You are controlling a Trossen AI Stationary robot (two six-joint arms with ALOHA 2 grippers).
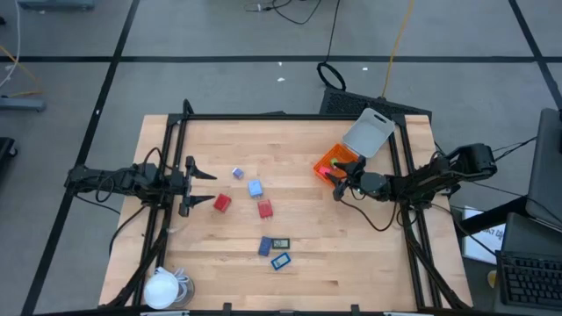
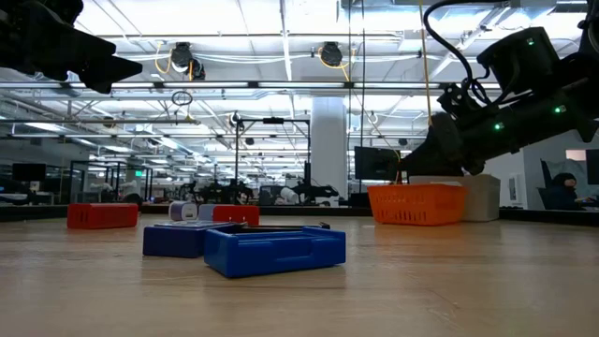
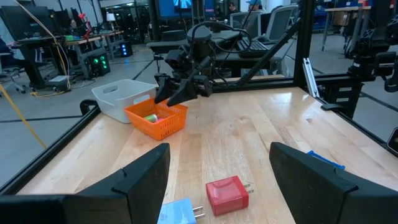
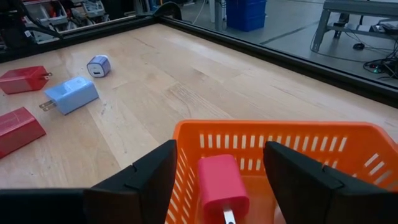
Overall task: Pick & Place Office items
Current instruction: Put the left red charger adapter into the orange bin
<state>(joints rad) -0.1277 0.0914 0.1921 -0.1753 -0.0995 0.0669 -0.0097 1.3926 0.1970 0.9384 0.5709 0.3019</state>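
Several small office items lie on the wooden table: a purple cube (image 1: 237,173), a pale blue block (image 1: 255,187), two red blocks (image 1: 221,203) (image 1: 264,209), and blue and dark flat pieces (image 1: 279,261) (image 1: 280,243) nearer the front. My right gripper (image 4: 221,146) hangs open over the orange tray (image 4: 311,149). A pink-red block (image 4: 222,180) lies inside the tray, between the fingers and clear of them. My left gripper (image 3: 219,149) is open at the table's left, facing a red block (image 3: 227,194) and the pale blue block (image 3: 180,213).
A grey bin stands at the tray's far side. A white round lump with a cord (image 1: 162,288) sits at the near left corner. Black frame rails (image 1: 290,116) run round the table. Bare wood lies between the scattered items and the tray.
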